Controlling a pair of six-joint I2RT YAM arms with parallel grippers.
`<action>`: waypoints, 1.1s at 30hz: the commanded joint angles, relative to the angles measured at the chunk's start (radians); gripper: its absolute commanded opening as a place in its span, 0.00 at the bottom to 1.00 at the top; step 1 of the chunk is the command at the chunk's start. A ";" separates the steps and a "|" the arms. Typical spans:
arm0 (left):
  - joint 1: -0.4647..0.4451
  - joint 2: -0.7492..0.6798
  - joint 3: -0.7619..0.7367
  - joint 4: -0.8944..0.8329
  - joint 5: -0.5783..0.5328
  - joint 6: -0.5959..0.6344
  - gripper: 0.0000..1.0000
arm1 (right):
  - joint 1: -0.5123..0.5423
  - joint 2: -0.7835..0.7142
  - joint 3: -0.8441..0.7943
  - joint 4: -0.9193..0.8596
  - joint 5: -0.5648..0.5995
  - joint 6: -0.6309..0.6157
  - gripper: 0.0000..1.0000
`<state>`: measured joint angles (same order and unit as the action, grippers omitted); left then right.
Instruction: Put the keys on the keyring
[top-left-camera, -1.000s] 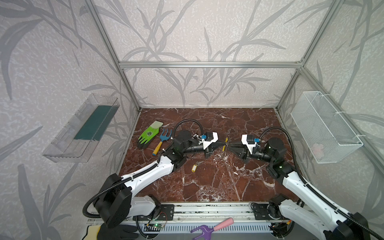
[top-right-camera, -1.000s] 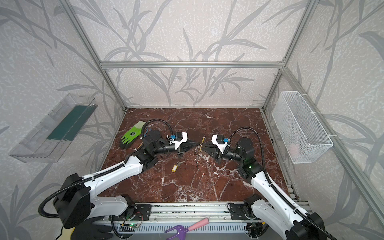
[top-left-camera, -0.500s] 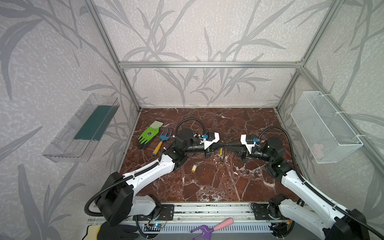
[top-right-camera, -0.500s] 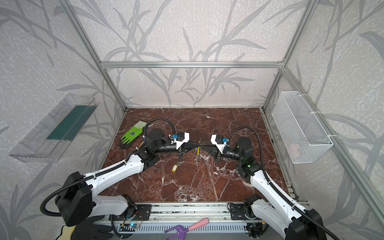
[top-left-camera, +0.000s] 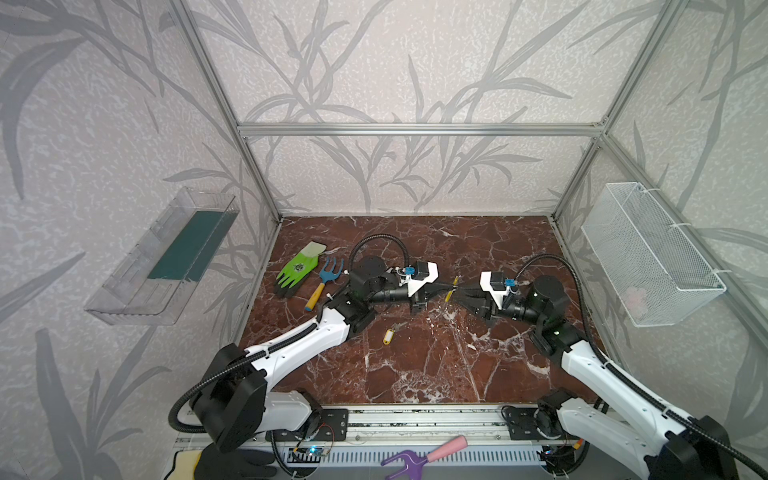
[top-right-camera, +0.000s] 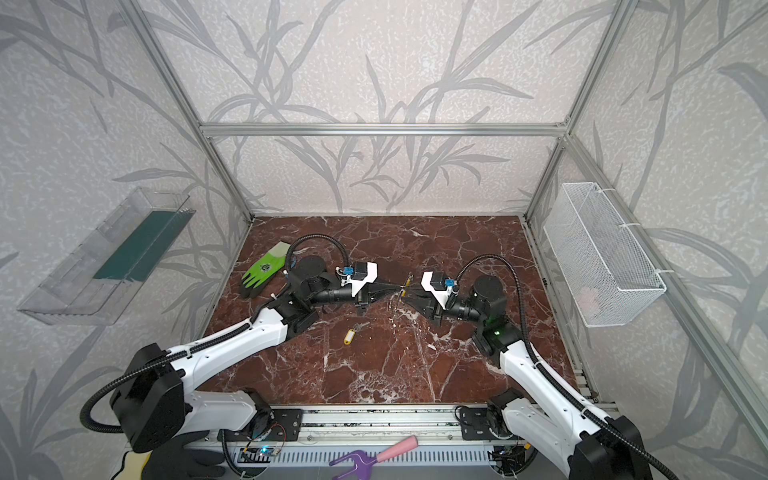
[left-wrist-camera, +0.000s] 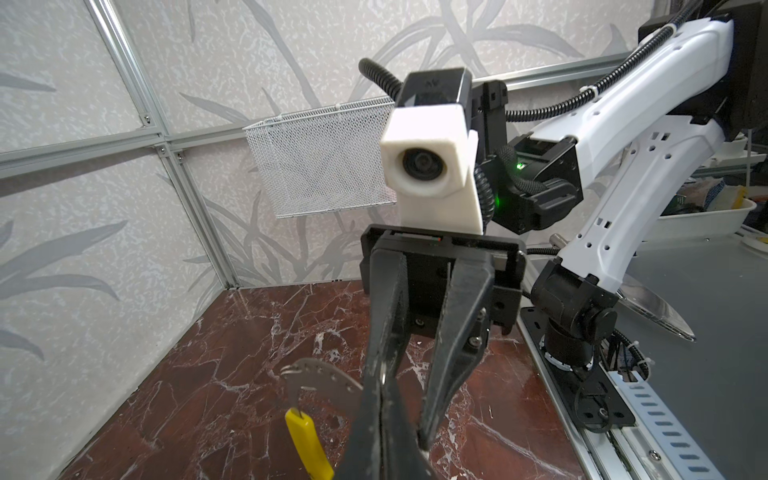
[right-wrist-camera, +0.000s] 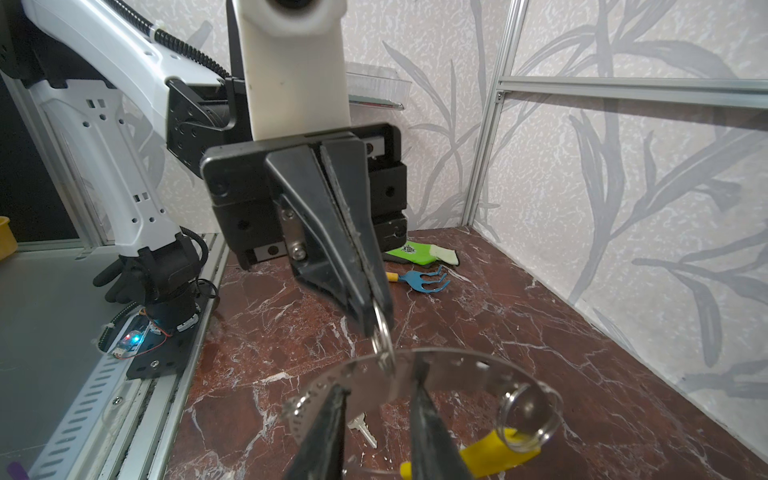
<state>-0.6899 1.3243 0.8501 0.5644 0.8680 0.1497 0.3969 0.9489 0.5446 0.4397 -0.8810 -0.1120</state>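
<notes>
The keyring (right-wrist-camera: 457, 372), a wide grey band with a yellow tag (right-wrist-camera: 494, 453), hangs above the table's middle between both grippers (top-left-camera: 450, 291). My left gripper (right-wrist-camera: 376, 320) is shut on a small split ring (right-wrist-camera: 383, 338) threaded on that band. The fingers of my right gripper (right-wrist-camera: 378, 386) stand apart, and the band crosses just past their tips. I cannot tell if they touch it. One of the keys, with a yellow label tag (top-left-camera: 388, 336), lies flat on the marble near the left arm. Its blade (right-wrist-camera: 363, 428) shows in the right wrist view. A second split ring (right-wrist-camera: 525, 415) sits by the band's yellow tag.
A green glove (top-left-camera: 297, 270) and a blue hand rake (top-left-camera: 324, 282) lie at the left of the table. A wire basket (top-left-camera: 648, 257) hangs on the right wall and a clear tray (top-left-camera: 166, 262) on the left wall. A purple and pink fork (top-left-camera: 424, 453) lies beyond the front rail.
The two grippers closed in on each other at the table's middle, then stayed close together. The right gripper's fingers have spread, and the keyring now hangs from the left gripper's split ring.
</notes>
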 joint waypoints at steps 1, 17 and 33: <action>0.003 0.013 0.033 0.080 0.030 -0.047 0.00 | -0.006 0.002 -0.008 0.060 -0.007 0.017 0.28; 0.004 0.026 0.036 0.091 0.039 -0.061 0.00 | -0.006 0.019 -0.008 0.178 -0.035 0.091 0.15; 0.000 -0.010 0.058 -0.127 -0.097 0.134 0.13 | -0.006 -0.030 0.078 -0.153 0.091 -0.053 0.00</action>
<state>-0.6865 1.3437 0.8673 0.5213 0.8497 0.1955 0.3931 0.9508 0.5617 0.4522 -0.8661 -0.0772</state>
